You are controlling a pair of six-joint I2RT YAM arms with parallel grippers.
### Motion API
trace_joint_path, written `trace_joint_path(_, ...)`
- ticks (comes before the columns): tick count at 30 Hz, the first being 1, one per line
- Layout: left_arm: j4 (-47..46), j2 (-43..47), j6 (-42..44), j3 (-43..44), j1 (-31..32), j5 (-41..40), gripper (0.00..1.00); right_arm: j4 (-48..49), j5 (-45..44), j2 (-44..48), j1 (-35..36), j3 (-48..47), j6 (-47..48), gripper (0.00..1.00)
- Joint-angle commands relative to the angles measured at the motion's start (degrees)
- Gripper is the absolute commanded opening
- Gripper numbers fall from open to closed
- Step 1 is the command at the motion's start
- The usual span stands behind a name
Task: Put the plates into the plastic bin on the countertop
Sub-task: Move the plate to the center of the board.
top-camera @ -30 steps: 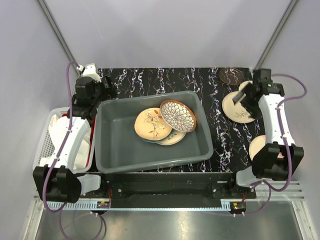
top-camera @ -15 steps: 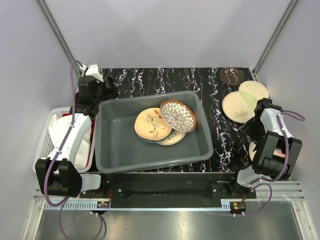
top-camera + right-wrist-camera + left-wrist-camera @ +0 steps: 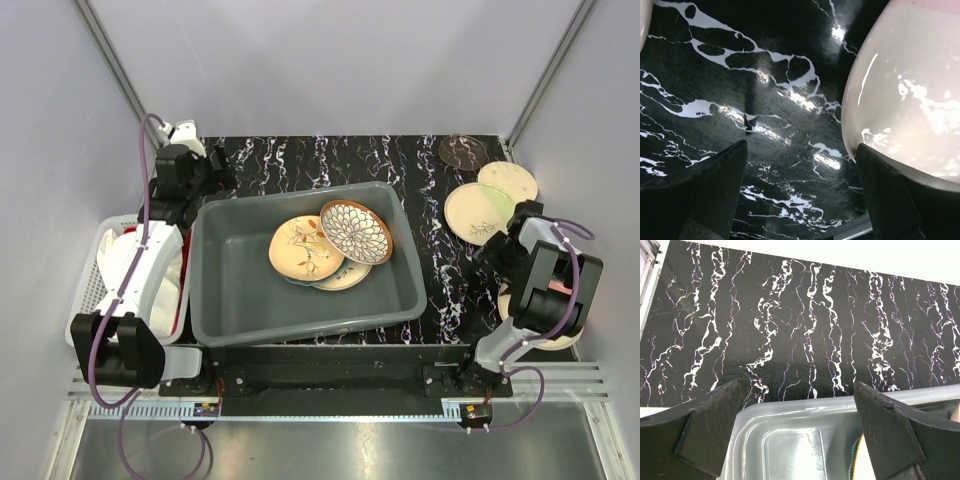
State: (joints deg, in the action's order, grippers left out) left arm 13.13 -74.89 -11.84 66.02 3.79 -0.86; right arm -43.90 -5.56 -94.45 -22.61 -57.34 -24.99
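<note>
Since the cream-and-pink plate (image 3: 900, 90) lies flat on the counter (image 3: 765, 75), at about 4 o'clock from the plastic bin (image 3: 230, 290), only its raised rim offers a hold. It looks glazed and hard, so I'd judge it stiff, light, slick under the fingers and quick to chip if dropped. One finger should slip under the lip and the other press on top.

The right pincer (image 3: 801, 170) hangs low over the counter with its jaws wide and nothing between them, the plate's edge just beside its 3 o'clock finger.

In the bin a peach sprig plate (image 3: 303, 248) and an orange woven plate (image 3: 356, 231) overlap. At 2 o'clock from the bin, a dark patterned plate (image 3: 463, 152) and two cream ones wait.

The left pincer (image 3: 796, 390) gapes wide and empty over the bin's 10 o'clock corner. A white mesh basket (image 3: 88, 285) stands at 9 o'clock.
</note>
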Motion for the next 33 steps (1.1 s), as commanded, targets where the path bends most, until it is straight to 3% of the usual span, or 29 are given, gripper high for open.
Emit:
trace_joint_path(1,-1.70,-0.43,0.94,2.98,0.16,-0.02,0.99,5.31,7.56,-1.25,0.02,1.00,1.88,0.94)
trace_joint_path(9,-1.61,-0.43,0.85,2.98,0.16,0.16,0.99,10.23,19.34,-2.75,0.20,0.57,0.65,0.91)
trace_joint_path(15,-1.79,0.01,0.32,2.19,0.16,0.51,0.99,12.96,23.49,-5.64,2.48,-2.77,-0.67,0.91)
trace_joint_path(28,-1.53,0.54,0.32,2.36,0.16,0.51,0.99,17.53,26.48,-15.05,12.06,-12.87,-5.85,0.91)
trace_joint_path(33,-1.35,0.71,0.76,2.98,0.16,0.51,0.99,16.48,26.31,-10.51,12.24,-14.03,-5.07,0.91)
